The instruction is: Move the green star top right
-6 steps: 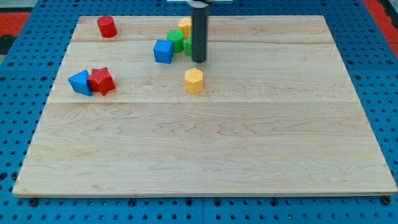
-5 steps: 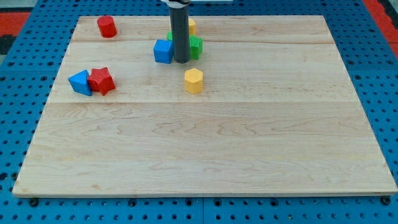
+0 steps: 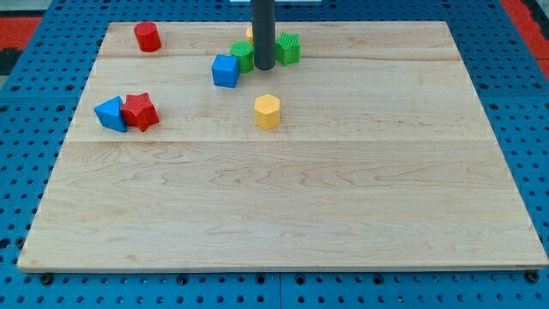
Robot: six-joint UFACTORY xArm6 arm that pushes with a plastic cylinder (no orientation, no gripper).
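Observation:
The green star (image 3: 288, 48) sits near the view's top, just right of my dark rod. My tip (image 3: 263, 67) rests on the board between the green star and a second green block (image 3: 243, 57), close to both. A yellow block (image 3: 251, 33) is mostly hidden behind the rod. A blue cube (image 3: 226, 70) lies just left of the second green block.
A yellow hexagon (image 3: 268, 112) lies below the tip. A red block (image 3: 147, 37) sits at the top left. A blue block (image 3: 111, 113) and a red star (image 3: 140, 112) touch at the left. The wooden board (image 3: 343, 189) is edged by blue pegboard.
My tip swung left to the blue cube, then came back right and up. The green star has moved right and up, clear of the green block.

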